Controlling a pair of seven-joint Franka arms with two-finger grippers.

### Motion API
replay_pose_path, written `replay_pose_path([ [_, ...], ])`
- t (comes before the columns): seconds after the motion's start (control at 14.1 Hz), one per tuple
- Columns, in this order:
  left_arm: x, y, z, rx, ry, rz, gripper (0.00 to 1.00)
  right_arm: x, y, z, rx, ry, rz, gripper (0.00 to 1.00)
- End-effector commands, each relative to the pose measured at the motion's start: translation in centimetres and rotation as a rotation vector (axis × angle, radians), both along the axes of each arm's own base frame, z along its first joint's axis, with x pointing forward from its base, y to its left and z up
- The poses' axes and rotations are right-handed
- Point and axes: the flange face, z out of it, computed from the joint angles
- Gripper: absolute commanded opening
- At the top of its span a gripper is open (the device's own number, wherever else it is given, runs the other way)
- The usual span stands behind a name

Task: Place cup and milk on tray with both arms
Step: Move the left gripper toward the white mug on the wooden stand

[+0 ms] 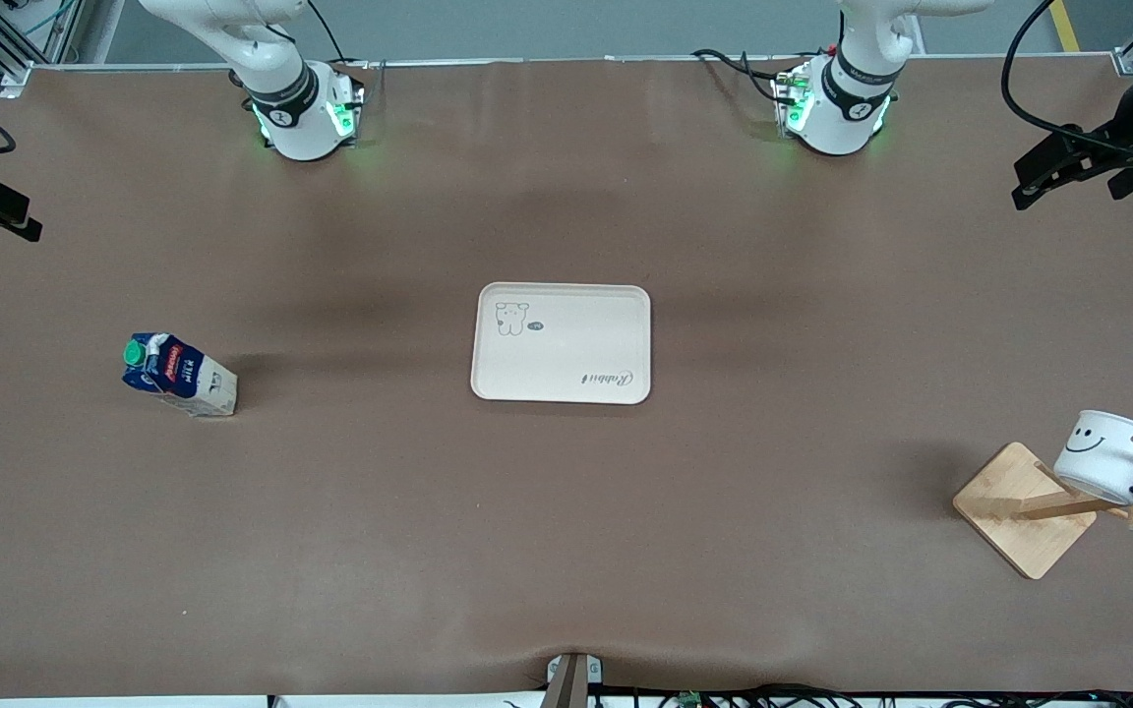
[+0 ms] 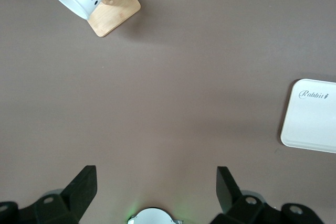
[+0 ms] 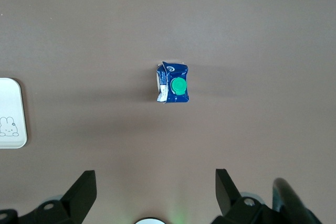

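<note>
Brown table [image 1: 566, 551]: tray [image 1: 561, 343] central, milk [image 1: 179, 376] and cup [image 1: 1107, 457] well apart. Left gripper [image 2: 156, 184] and right gripper [image 3: 155, 184] hover spread, empty. Pulled askew, the cup's handle may snag its wooden rack [image 1: 1024, 509].

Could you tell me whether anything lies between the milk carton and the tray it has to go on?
Nothing visible does: only bare table separates the milk from the tray.

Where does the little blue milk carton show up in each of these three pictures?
Front view: the milk stands upright toward the right arm's end of the table.
Left wrist view: not in it.
Right wrist view: seen from above, green cap up.
Shared landmark: the tray.
</note>
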Motion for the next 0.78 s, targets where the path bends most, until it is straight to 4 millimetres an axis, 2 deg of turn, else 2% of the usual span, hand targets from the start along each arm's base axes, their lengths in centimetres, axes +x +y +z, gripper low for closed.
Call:
replay_pose_path([
  [0.0, -0.2, 0.1, 0.5, -0.007, 0.005, -0.009, 1.0, -0.5, 0.0, 0.4, 0.008, -0.001, -0.016, 1.0],
  [0.21, -0.2, 0.7, 0.8, -0.009, 0.001, 0.003, 1.0, -0.4, -0.1, 0.3, 0.007, -0.001, -0.017, 1.0],
  [0.28, -0.1, 1.4, 1.6, -0.009, -0.018, 0.016, 1.0, -0.5, -0.1, 0.4, 0.008, -0.001, -0.017, 1.0],
  [0.43, 0.0, 2.8, 1.8, -0.011, -0.024, 0.039, 1.0, -0.4, -0.2, 0.3, 0.009, 0.001, -0.019, 1.0],
  [0.64, 0.7, 5.7, 1.4, -0.023, -0.041, 0.056, 1.0, -0.4, -0.2, 0.3, 0.008, 0.001, -0.019, 1.0],
  [0.71, 0.9, 7.7, 1.1, -0.03, -0.056, 0.062, 1.0, -0.4, -0.1, 0.2, 0.009, 0.005, -0.017, 1.0],
])
